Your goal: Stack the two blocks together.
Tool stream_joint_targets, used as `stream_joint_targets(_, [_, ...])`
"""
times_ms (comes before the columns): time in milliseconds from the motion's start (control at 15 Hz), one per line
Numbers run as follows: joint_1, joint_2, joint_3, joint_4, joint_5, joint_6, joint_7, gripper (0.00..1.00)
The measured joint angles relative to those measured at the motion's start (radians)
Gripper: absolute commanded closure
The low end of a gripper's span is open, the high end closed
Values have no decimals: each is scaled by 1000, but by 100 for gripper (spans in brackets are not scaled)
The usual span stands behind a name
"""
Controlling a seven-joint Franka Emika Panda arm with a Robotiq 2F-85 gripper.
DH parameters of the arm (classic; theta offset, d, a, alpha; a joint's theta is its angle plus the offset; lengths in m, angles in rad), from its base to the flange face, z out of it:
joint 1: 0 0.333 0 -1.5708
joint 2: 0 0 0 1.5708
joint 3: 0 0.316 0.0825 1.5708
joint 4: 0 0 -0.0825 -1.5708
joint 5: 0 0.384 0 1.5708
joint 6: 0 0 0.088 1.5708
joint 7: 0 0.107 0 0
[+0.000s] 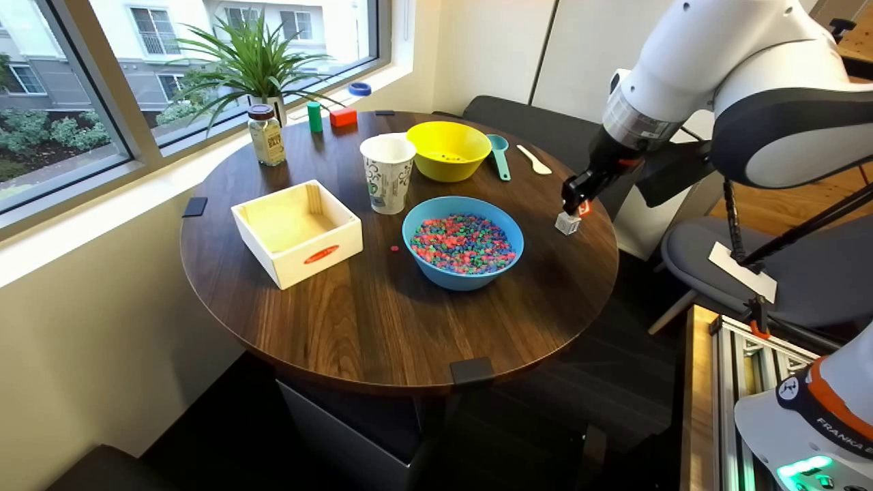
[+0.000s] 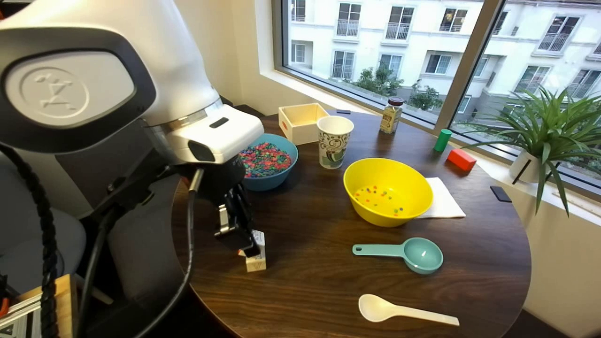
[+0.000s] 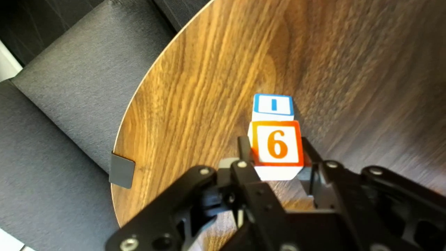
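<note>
Two small cube blocks are close together near the round table's edge. In the wrist view the block with an orange 6 (image 3: 277, 144) sits between the fingertips of my gripper (image 3: 275, 148), which touch both its sides. The block with a blue 1 (image 3: 273, 105) is just behind it, partly hidden. In an exterior view a whitish block (image 1: 567, 224) and a red-marked face (image 1: 584, 208) show under the gripper (image 1: 571, 196). In an exterior view a finger of the gripper (image 2: 249, 246) partly covers the blocks (image 2: 256, 264). Whether the held block touches the table or the other block is unclear.
A blue bowl of beads (image 1: 450, 279), a paper cup (image 1: 389, 170), a wooden box (image 1: 314, 256) and a yellow bowl (image 1: 447, 167) stand on the table. A teal scoop (image 2: 422, 256) and a cream spoon (image 2: 380, 307) lie nearby. The table edge (image 3: 139, 83) is close.
</note>
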Motion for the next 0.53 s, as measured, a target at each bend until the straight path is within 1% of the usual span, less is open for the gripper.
stream_joint_targets(533, [-1,2,4,-4,0,8,11,91])
